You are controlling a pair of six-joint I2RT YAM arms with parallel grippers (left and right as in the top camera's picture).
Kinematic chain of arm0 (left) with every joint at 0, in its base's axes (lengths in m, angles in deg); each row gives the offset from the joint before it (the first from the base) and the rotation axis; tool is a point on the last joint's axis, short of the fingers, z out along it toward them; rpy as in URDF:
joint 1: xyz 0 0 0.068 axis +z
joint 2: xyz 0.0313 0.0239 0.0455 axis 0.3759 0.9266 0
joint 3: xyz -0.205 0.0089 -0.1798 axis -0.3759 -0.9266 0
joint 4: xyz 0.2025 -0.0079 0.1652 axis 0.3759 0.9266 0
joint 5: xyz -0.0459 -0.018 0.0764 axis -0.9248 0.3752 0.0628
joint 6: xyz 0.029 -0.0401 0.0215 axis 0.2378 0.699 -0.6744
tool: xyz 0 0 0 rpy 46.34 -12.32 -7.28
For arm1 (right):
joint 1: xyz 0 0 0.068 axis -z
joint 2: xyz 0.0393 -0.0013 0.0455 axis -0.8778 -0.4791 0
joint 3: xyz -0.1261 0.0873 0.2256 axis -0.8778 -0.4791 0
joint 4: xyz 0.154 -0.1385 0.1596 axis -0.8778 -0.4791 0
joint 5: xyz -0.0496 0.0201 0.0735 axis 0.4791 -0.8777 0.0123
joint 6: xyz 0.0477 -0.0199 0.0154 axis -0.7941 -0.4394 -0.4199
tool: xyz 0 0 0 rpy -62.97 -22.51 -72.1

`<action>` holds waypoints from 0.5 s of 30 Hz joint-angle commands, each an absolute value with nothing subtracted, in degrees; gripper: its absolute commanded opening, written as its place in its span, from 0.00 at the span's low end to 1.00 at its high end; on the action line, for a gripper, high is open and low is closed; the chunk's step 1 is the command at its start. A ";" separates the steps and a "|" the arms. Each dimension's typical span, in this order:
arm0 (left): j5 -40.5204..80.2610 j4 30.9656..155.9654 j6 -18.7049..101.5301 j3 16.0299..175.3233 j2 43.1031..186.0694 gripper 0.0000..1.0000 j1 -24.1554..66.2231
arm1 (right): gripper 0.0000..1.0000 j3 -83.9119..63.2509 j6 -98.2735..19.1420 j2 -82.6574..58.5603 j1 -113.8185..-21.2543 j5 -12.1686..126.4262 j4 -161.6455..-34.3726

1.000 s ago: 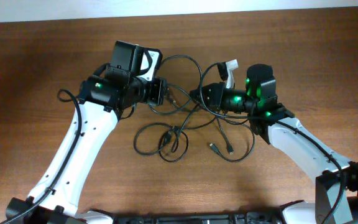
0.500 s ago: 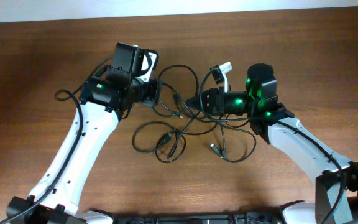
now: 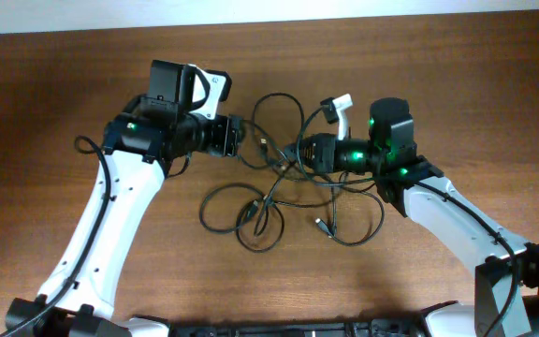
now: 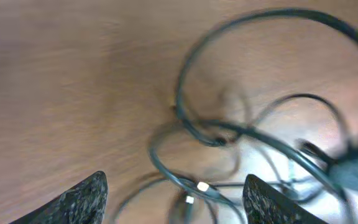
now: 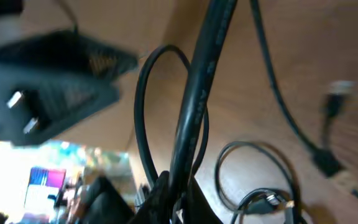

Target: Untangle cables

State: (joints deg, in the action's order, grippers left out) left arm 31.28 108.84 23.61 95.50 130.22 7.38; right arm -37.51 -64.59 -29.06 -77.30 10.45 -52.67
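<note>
Cables (image 3: 279, 178) lie tangled at the middle of the bench (image 3: 457, 84). Left gripper (image 3: 239, 138) (fingers spread wide) sits just beside the tangle; right gripper (image 3: 299, 150) is clenched on one strand.

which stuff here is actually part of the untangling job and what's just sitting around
Part of the job:
cables, tangled mid-table
right end effector, shut on a cable
left end effector, open beside the tangle

Just lying about:
nothing loose that I can see; only the wooden table underneath
</note>
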 commanded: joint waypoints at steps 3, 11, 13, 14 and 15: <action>19.21 111.38 35.39 94.93 130.36 0.95 7.47 | 0.04 -37.27 -68.42 -27.88 -77.12 15.59 -51.14; 19.41 109.32 49.60 90.30 130.38 0.98 5.53 | 0.04 -37.27 -78.80 -27.88 -77.16 18.13 -50.61; 20.92 106.83 56.13 87.74 130.40 0.99 3.89 | 0.04 -37.27 -84.35 -27.88 -77.21 18.06 -50.39; 21.71 105.59 61.49 86.54 130.40 0.99 3.28 | 0.04 -37.27 -84.22 -27.88 -77.51 18.08 -50.42; 21.82 104.56 65.97 85.82 130.42 0.99 3.12 | 0.04 -37.27 -84.18 -27.88 -77.95 18.08 -50.48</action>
